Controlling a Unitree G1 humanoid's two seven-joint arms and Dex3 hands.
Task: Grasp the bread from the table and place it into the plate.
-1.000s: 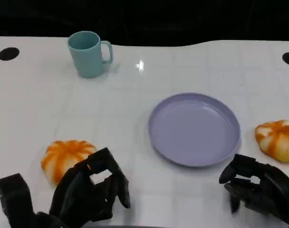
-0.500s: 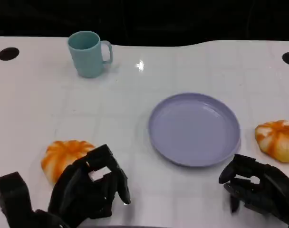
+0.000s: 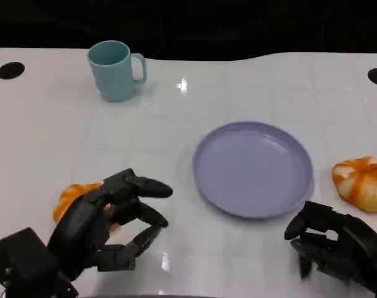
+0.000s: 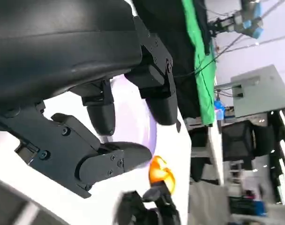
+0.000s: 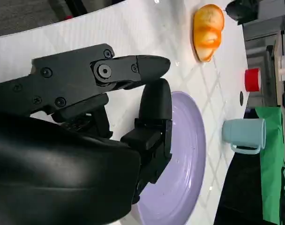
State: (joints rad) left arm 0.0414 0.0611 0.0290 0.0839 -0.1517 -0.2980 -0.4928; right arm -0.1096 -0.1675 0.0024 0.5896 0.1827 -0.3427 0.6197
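Bread lies widthwise under the left hand, whose spread fingers grasp nothing.

Colour rundown: both hands are plain matte black, the left hand and the right hand alike. The bread tucked right behind the left hand's fingers is orange with pale cream stripes, pumpkin-style. Same pattern on the second bread just past the right hand. The plate between the hands is solid lavender, the mug far beyond the left hand is teal, and the table is white.
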